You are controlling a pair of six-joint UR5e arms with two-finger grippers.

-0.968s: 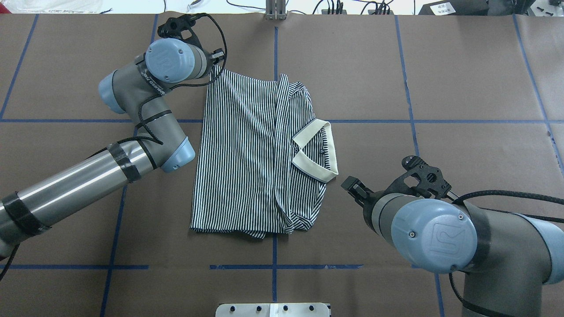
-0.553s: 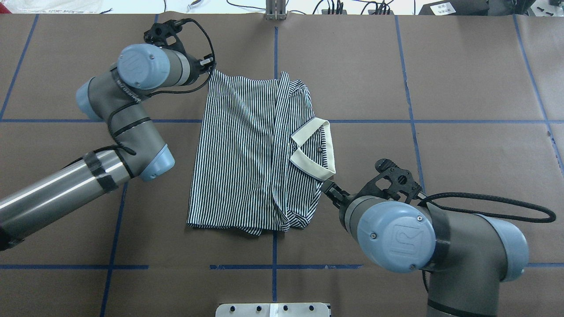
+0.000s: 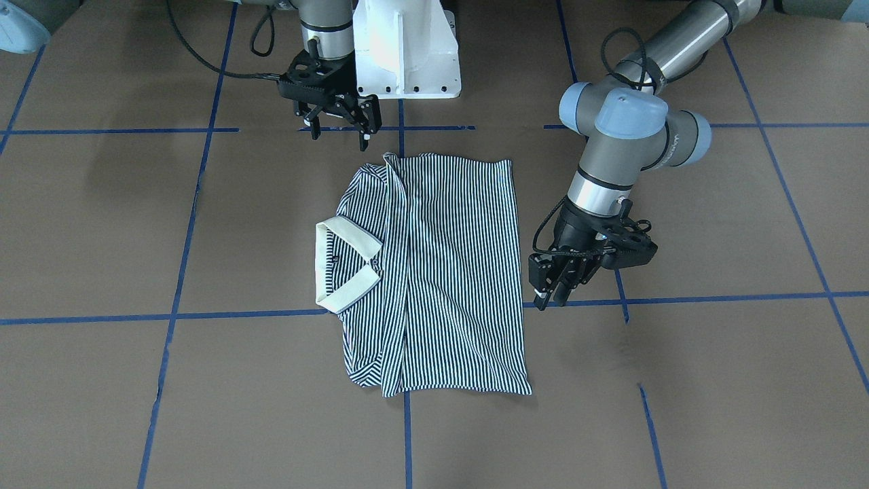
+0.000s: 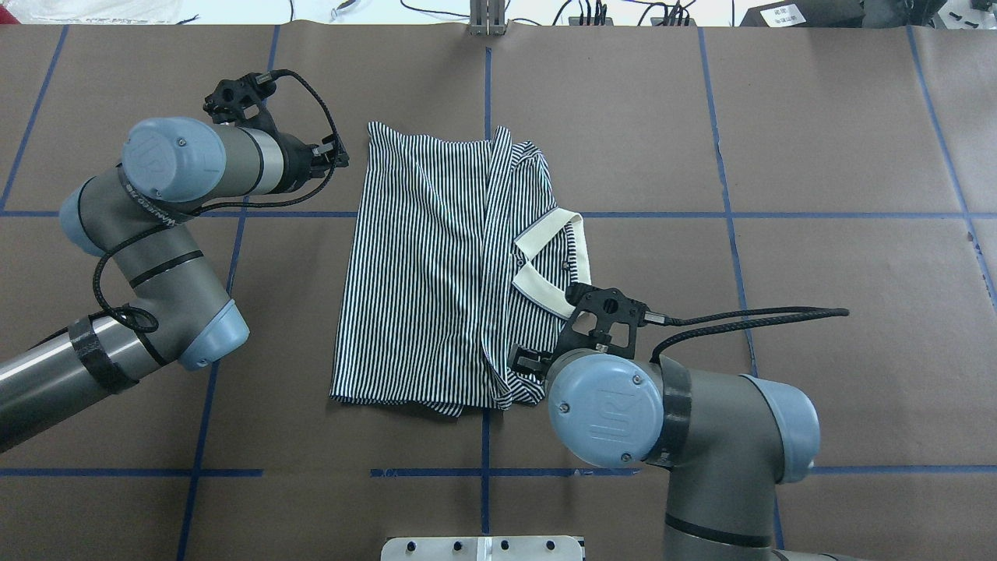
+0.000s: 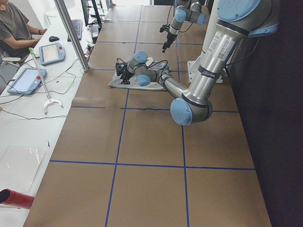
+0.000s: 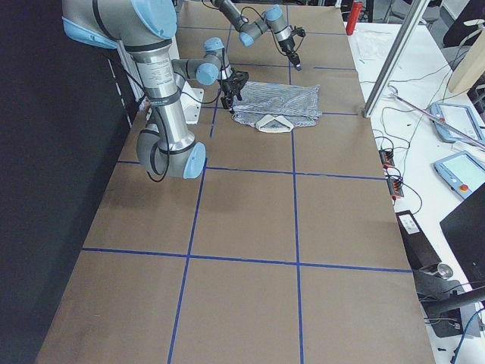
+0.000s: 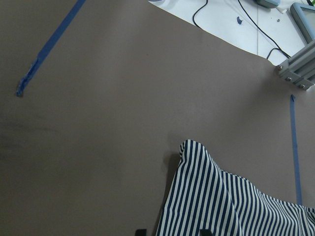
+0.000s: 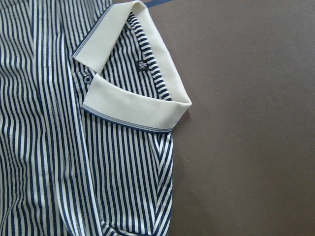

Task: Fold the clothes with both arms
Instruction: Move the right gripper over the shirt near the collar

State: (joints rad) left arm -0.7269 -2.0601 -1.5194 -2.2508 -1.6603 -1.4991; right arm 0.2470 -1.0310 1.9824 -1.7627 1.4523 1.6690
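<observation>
The striped polo shirt (image 4: 424, 273) lies flat in the middle of the counter (image 4: 818, 156). Its sides are already folded in. The cream collar (image 4: 543, 292) points to the robot's right and a folded edge points to its left. The shirt's long way runs front to back across the counter.

Your left tool (image 4: 339, 156) hangs just beside the far corner of the folded edge, off the cloth and not touching it. The shirt lies to its right. Its fingers are apart and hold nothing. The left wrist view shows this best: two dark fingertips (image 7: 141, 231) peek in at the bottom, with that corner (image 7: 189, 147) just ahead of them.

Your right tool (image 3: 339, 139) is spread wide and empty too. From overhead it looks as if it sits on the near corner by the collar, but the wrist hides most of it. The front view shows more: the tool is up in the air, at the shirt's near edge by the robot's base. The right wrist view looks down on the collar and shows no fingers.

I think the next fold takes two corners. The left tool looks nearer to its corner, since the right tool has to come down first.
</observation>
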